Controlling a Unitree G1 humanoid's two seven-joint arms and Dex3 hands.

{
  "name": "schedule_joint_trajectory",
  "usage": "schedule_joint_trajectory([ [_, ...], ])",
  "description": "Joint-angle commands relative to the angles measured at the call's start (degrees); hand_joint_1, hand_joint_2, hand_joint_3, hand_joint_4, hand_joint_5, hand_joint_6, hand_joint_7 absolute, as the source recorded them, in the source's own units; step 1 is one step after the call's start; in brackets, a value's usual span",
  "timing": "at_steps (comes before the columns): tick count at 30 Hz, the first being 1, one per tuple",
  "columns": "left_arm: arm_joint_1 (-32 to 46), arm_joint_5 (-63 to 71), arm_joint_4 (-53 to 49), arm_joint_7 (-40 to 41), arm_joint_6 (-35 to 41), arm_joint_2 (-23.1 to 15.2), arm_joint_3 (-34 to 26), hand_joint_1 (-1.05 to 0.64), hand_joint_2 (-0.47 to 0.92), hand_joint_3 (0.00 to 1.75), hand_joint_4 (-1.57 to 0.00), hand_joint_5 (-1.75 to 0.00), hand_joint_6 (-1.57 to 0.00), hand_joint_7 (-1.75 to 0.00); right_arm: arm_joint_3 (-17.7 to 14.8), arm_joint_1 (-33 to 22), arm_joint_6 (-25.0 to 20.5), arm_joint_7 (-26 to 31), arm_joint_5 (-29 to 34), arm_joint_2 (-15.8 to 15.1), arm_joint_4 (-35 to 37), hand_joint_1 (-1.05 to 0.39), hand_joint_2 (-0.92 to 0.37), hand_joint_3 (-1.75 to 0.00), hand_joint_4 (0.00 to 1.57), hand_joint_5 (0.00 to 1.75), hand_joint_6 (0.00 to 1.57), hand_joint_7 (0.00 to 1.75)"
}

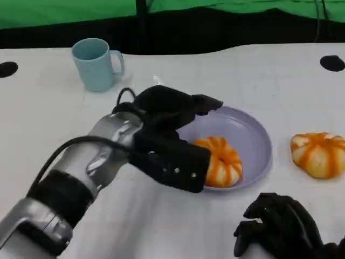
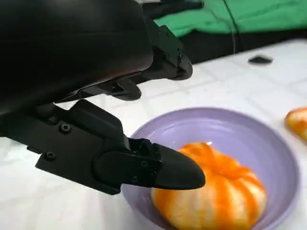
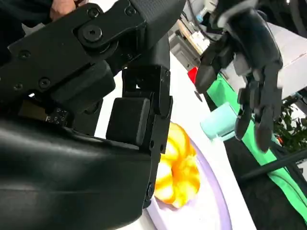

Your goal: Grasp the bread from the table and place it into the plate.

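Fingers point(image 1: 207, 103) of the left hand point(image 1: 167, 135) are spread apart and grasp nothing; they hover over the near-left rim of the round lilac plate point(image 1: 253, 132). An orange-and-white striped round bread point(image 1: 221, 161) already lies inside the plate, just beyond the thumb tip, apparently without contact, though the wrist view leaves this uncertain. A second, similar striped bread point(image 1: 319, 154) sits on the white desk point(image 1: 54, 118), beside the plate on the robot's right and apart from it. The right hand point(image 1: 283, 226) hovers above the desk at the near right, fingers curled inward on nothing, and is judged nearer to that second bread. A pale blue mug point(image 1: 97, 63) stands at the far left, well apart.
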State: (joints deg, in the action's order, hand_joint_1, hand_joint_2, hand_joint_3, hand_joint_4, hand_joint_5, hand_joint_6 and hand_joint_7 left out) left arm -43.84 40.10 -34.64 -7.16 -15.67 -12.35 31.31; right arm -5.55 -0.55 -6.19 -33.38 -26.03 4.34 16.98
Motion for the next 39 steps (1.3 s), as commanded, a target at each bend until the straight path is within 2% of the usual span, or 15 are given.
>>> schedule_joint_trajectory([
  [1,6.2,-4.6,4.6,4.5,-5.7,-2.5,-4.6,-0.72,0.92,0.31,-0.58,-0.31,-0.45,-0.10,-0.9,-0.3,0.2,-0.3,-0.7,-0.7,-0.2,-1.04,-0.74,0.00,1.57,0.75,1.57,0.36],
  [4,7.8,-5.2,5.9,5.1,-6.8,-2.7,-5.6,-0.68,0.92,0.33,-0.61,-0.34,-0.49,-0.11,-1.0,-0.2,0.3,-0.5,-0.7,-0.7,-0.1,-1.04,-0.75,0.00,1.57,0.74,1.57,0.35],
  [5,10.0,-7.6,6.4,6.0,-9.5,-3.0,-7.1,-0.65,0.92,0.33,-0.65,-0.36,-0.53,-0.13,-1.0,-0.3,0.1,-0.3,-0.7,-0.6,-0.3,-1.04,-0.74,0.00,1.57,0.74,1.57,0.35],
  [7,13.9,-11.5,7.4,7.3,-13.6,-3.1,-9.6,-0.57,0.92,0.32,-0.68,-0.54,-0.64,-0.13,-1.0,-0.5,-0.3,0.0,-0.7,-0.6,-0.7,-1.03,-0.74,0.00,1.57,0.74,1.57,0.35],
  [8,16.1,-13.7,8.1,7.4,-15.0,-2.9,-10.9,-0.56,0.92,0.31,-0.68,-0.70,-0.71,-0.16,-1.0,-0.7,-0.5,0.2,-0.7,-0.6,-1.0,-1.03,-0.74,0.00,1.57,0.74,1.57,0.36],
  [9,17.3,-14.9,8.6,7.2,-15.7,-2.7,-11.7,-0.55,0.92,0.30,-0.65,-0.99,-0.79,-0.24,-1.0,-0.7,-0.5,0.2,-0.7,-0.6,-1.1,-1.04,-0.74,0.00,1.57,0.75,1.57,0.36],
  [10,18.8,-16.6,9.0,6.7,-16.6,-2.6,-12.4,-0.55,0.92,0.29,-0.64,-1.10,-0.82,-0.27,-1.0,-0.8,-0.5,0.2,-0.6,-0.7,-1.2,-1.04,-0.74,0.00,1.57,0.75,1.57,0.36],
  [11,20.1,-18.5,9.3,5.7,-17.6,-2.5,-13.0,-0.54,0.92,0.31,-0.63,-1.30,-0.81,-0.45,-1.1,-0.8,-0.3,-0.1,-0.6,-0.7,-1.1,-1.04,-0.74,0.00,1.57,0.75,1.57,0.37],
  [12,21.2,-20.6,9.6,4.5,-18.4,-2.5,-13.4,-0.53,0.92,0.32,-0.63,-1.54,-0.67,-0.94,-1.2,-0.7,-0.1,-0.4,-0.7,-0.8,-0.9,-1.03,-0.74,0.00,1.57,0.75,1.57,0.36],
  [14,24.2,-26.9,10.1,0.7,-19.9,-2.0,-14.7,-0.52,0.92,0.33,-0.65,-1.70,-0.57,-1.36,-1.4,-0.7,-0.1,-0.8,-1.0,-0.8,-0.6,-1.02,-0.74,0.00,1.57,0.75,1.57,0.35],
  [18,29.4,-36.3,12.2,-4.9,-20.5,-0.9,-16.7,-0.53,0.92,0.35,-0.65,-1.74,-0.50,-1.60,-1.5,-0.6,-0.3,-0.6,-0.7,-0.9,-0.5,-1.03,-0.74,0.00,1.56,0.75,1.57,0.35],
  [22,33.5,-43.0,15.3,-8.6,-17.1,1.0,-18.5,-0.54,0.92,0.33,-0.68,-1.75,-0.49,-1.72,-1.6,-0.5,-0.5,-0.7,-0.8,-0.9,-0.4,-1.03,-0.74,0.00,1.56,0.75,1.57,0.35],
  [25,37.2,-49.3,17.5,-11.8,-14.5,2.9,-20.0,-0.60,0.92,0.34,-0.69,-1.75,-0.50,-1.74,-1.7,-0.3,-0.7,-0.7,-1.0,-0.8,-0.4,-1.03,-0.73,0.00,1.56,0.76,1.57,0.36],
  [31,43.4,-65.3,23.4,-20.7,-1.2,6.1,-23.4,-0.60,0.92,0.35,-0.71,-1.75,-0.53,-1.75,-1.8,-0.1,-1.1,-0.7,-1.1,-0.8,-0.3,-1.03,-0.73,0.00,1.56,0.76,1.57,0.36],
  [39,47.5,-76.5,26.0,-28.7,12.2,8.3,-28.0,-0.65,0.92,0.31,-0.82,-1.75,-0.60,-1.75,-2.0,-0.1,-1.7,-0.9,-1.3,-1.3,-0.9,-1.03,-0.73,0.00,1.56,0.74,1.57,0.34],
])
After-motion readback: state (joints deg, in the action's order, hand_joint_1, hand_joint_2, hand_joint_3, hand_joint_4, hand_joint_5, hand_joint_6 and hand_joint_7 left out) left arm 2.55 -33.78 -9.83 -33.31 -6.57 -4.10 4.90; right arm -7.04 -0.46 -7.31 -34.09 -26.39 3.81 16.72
